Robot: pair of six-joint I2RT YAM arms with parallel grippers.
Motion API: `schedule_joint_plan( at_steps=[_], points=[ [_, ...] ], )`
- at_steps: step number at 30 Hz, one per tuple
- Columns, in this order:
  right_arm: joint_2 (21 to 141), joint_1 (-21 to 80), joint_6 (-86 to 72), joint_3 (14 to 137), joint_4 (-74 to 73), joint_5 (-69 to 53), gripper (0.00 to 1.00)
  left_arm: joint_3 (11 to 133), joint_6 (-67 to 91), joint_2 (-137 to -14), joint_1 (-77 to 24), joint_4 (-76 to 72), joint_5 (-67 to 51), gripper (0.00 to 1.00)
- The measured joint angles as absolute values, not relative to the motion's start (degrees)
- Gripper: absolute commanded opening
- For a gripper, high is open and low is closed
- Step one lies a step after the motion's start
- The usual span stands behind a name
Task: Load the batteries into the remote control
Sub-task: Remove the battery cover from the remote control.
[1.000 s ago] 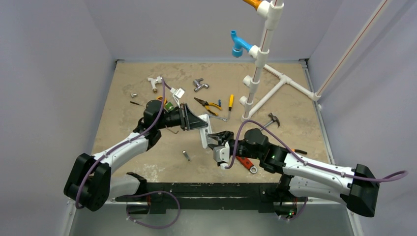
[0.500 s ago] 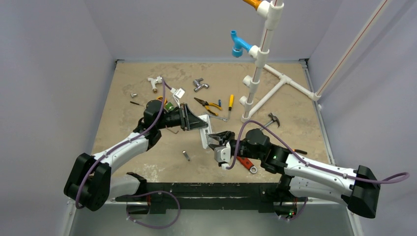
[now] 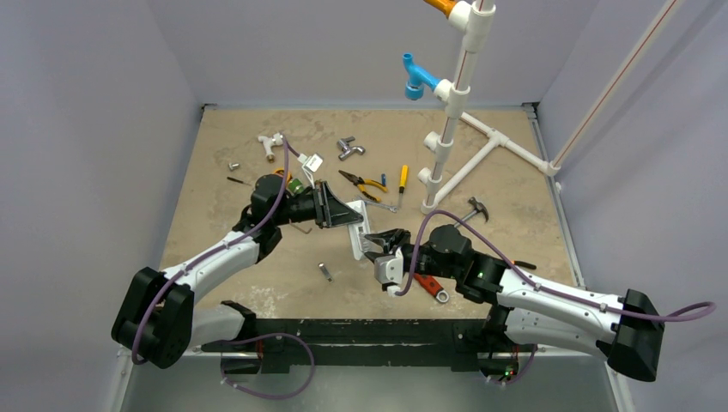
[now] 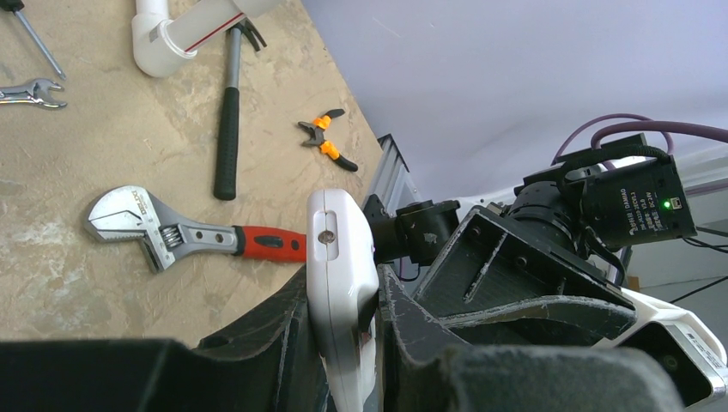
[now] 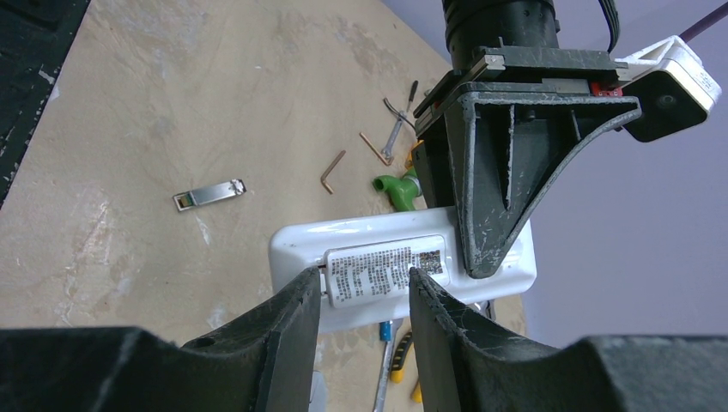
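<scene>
My left gripper [image 3: 354, 225] is shut on the white remote control [image 3: 360, 238] and holds it on edge above the middle of the table. In the left wrist view the remote control [image 4: 340, 249] stands clamped between my left gripper's [image 4: 343, 281] two jaws. My right gripper [image 3: 379, 243] is open right at the remote's back. In the right wrist view the remote control [image 5: 300, 245] shows its printed label [image 5: 386, 269] between the spread fingertips of my right gripper [image 5: 365, 279]. Nothing sits between those fingers. The batteries are out of view.
A red-handled wrench [image 3: 427, 286] lies under the right arm and a hammer [image 3: 475, 209] behind it. A white pipe frame [image 3: 446, 129] stands at the back right. Pliers [image 3: 362, 183], screwdrivers and pipe fittings lie behind the left arm. A small silvery metal piece [image 3: 324, 271] lies near the front.
The right arm has hardly moved. The left arm and the remote have not moved.
</scene>
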State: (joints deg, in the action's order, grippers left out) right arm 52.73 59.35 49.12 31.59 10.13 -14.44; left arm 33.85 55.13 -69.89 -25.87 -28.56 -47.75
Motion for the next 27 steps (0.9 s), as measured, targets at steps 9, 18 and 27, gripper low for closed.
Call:
schedule_joint_plan(
  at_steps=[9,18,27],
  points=[
    [52.4,59.4,49.1,31.6,9.6,-14.3,0.40,33.8,56.4,-70.6,-25.9,-28.9,-47.9,0.00],
    [51.9,59.4,49.1,31.6,8.6,-13.6,0.40,33.8,58.0,-72.6,-25.9,-30.8,-48.6,0.00],
    [51.2,59.4,49.1,31.6,7.7,-13.0,0.40,33.8,58.0,-72.6,-25.9,-31.3,-48.9,0.00]
  ],
)
